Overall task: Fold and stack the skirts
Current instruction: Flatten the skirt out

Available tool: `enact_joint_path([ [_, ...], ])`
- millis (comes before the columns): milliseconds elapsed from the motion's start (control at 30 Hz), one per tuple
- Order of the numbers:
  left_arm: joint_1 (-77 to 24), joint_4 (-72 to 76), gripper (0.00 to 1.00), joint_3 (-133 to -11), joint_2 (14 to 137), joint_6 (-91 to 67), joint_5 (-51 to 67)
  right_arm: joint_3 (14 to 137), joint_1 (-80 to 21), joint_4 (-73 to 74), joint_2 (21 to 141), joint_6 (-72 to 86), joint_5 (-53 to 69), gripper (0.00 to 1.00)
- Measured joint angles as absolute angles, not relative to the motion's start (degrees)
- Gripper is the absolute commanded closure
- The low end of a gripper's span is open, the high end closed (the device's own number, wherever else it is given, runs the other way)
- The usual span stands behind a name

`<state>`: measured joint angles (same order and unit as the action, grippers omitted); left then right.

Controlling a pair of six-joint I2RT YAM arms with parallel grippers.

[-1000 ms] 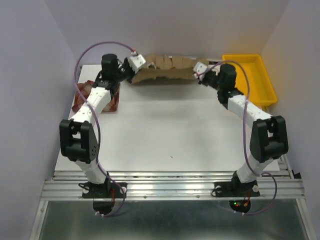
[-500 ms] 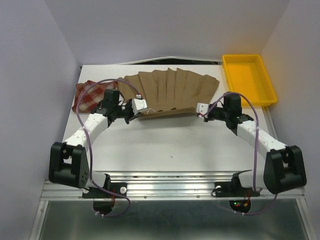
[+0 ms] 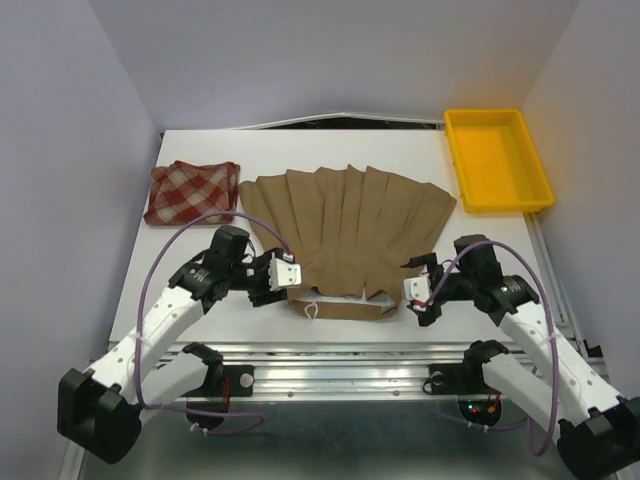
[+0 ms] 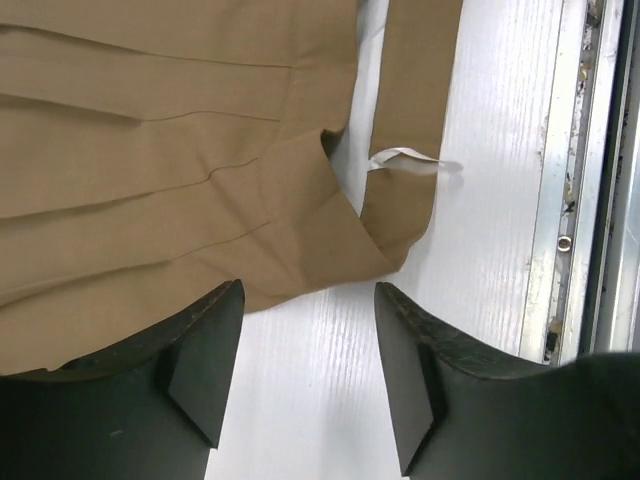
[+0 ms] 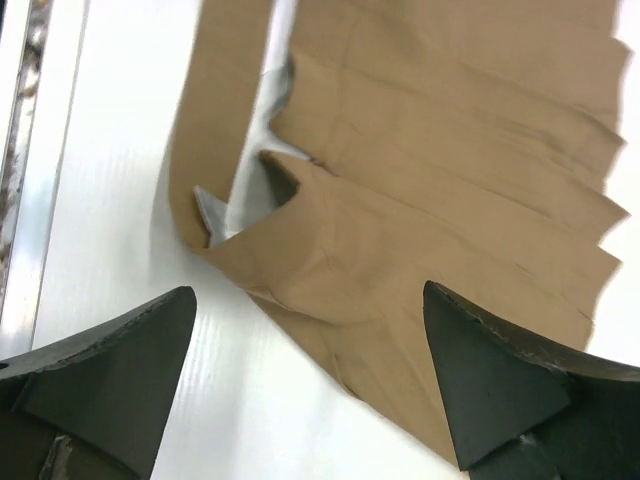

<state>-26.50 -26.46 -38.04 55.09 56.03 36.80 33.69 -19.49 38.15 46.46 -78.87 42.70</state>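
The tan skirt (image 3: 350,225) lies spread flat in the middle of the table (image 3: 300,150). Its flared hem faces the far edge and its waistband sits close to the near edge, with only a thin strip of bare surface between. A white label loop (image 4: 405,158) pokes out at the waist.

The plaid skirt (image 3: 192,190) lies folded near the far-left corner, just beside the tan hem. The yellow tray (image 3: 495,160) sits at the far-right corner. Bare surface shows at both near corners and along the far edge.

Both arms reach low and inward. The left gripper (image 4: 308,290) is at the waistband's left end, fingers spread over bare table and holding nothing. The right gripper (image 5: 308,300) is at the right end, fingers spread wide and empty.
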Motion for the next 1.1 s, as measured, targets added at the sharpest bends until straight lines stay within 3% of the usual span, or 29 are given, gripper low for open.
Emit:
enact_joint_path([
  [100, -26.52, -29.36, 0.18, -39.83, 49.36, 52.84, 35.20, 36.62, -19.64, 37.95, 43.51, -71.46, 40.62, 0.00],
  [200, -26.55, -29.32, 0.17, -44.16, 47.55, 47.70, 32.77, 41.23, -19.66, 33.28, 47.92, -63.02, 36.05, 0.01],
  [233, -26.55, -28.60, 0.19, -45.12, 47.68, 45.56, 32.05, 42.70, -19.66, 31.90, 50.22, -60.84, 34.44, 0.02],
  [367, -26.52, -25.56, 0.47, -49.78, 56.07, 36.25, 28.51, 54.37, -19.53, 27.66, 69.71, -52.01, 28.16, 0.21],
  [467, -26.52, -22.74, 0.52, -53.45, 68.60, 29.82, 26.50, 60.55, -19.49, 25.50, 82.19, -49.10, 25.96, 0.35],
  [533, -26.50, -21.23, 0.50, -54.06, 76.44, 26.89, 25.34, 63.09, -19.46, 26.24, 88.03, -47.70, 24.91, 0.42],
  [667, -26.22, -22.28, 0.43, -53.98, 81.21, 25.04, 25.17, 64.99, -19.42, 30.44, 92.29, -46.98, 26.26, 0.40],
  [833, -29.43, -22.13, 0.32, -53.43, 74.59, 29.12, 25.71, 64.20, -21.19, 35.20, 85.14, -45.71, 30.24, 0.39],
  [1100, -43.35, -19.94, 0.30, -45.52, 68.01, 35.42, 19.29, 53.52, -33.50, 35.18, 73.56, -45.23, 27.22, 0.28],
])
